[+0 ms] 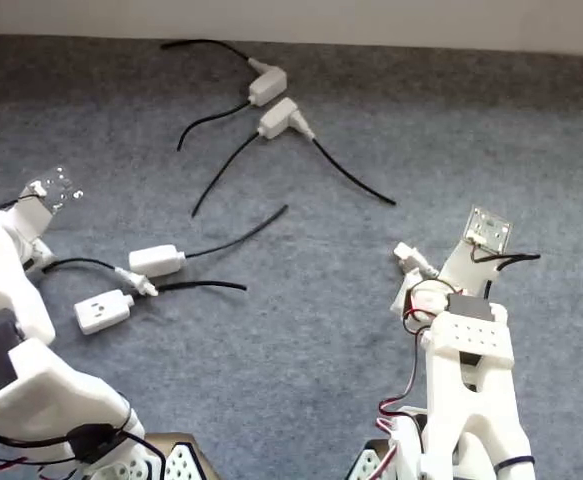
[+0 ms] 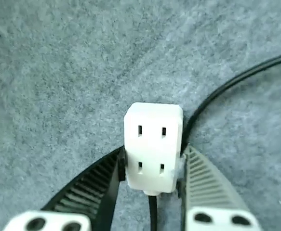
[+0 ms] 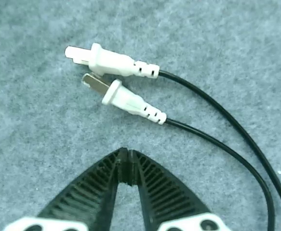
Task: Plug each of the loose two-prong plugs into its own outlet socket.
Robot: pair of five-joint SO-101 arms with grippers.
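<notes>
A white outlet socket (image 2: 153, 139) with two pairs of slots and a black cord lies on the grey carpet, and my left gripper (image 2: 153, 154) is closing on its sides. Two white two-prong plugs (image 3: 112, 63) (image 3: 130, 102) lie side by side on black cords just ahead of my right gripper (image 3: 128, 156), which is shut on nothing. In the high view a white socket block (image 1: 103, 312) and a white block on a cord (image 1: 156, 260) lie near the left arm (image 1: 11, 300). Two more white corded pieces (image 1: 269, 85) (image 1: 281, 118) lie at the far side.
Grey carpet (image 1: 351, 330) covers the whole work surface, with loose black cords (image 1: 351, 175) trailing across its middle. The right arm (image 1: 471, 350) stands at the near right, and a pale wall edge (image 1: 421, 20) runs along the far side.
</notes>
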